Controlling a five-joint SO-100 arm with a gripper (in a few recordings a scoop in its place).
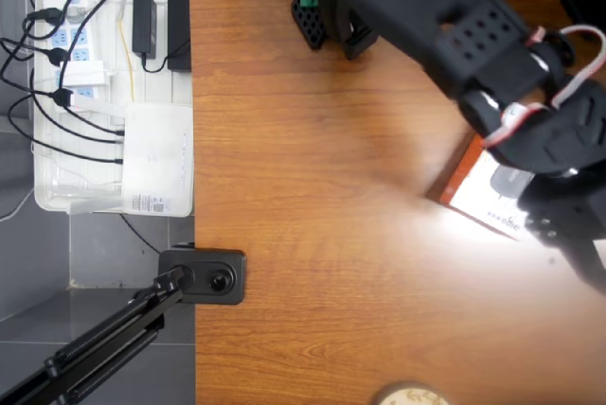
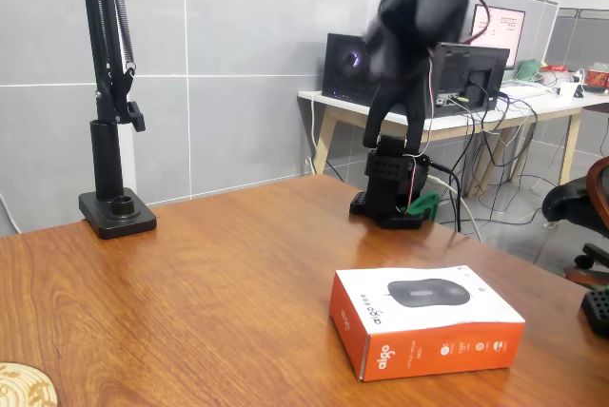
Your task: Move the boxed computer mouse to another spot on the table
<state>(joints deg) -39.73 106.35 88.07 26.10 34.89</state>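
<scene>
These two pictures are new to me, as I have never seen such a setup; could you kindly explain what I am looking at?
Both pictures show one small black robot arm bolted to a brown wooden table. One picture is taken from a camera looking straight down; the other from a camera standing at table height, facing the arm.

On the table lies a white box with orange sides, printed with a computer mouse. In the overhead view the arm reaches over that box and hides part of it. In the fixed view the arm is raised and blurred, and nothing touches the box. I cannot tell whether its end effector is open or shut.

Beside the table sits a white tray of power strips and cables.
</scene>
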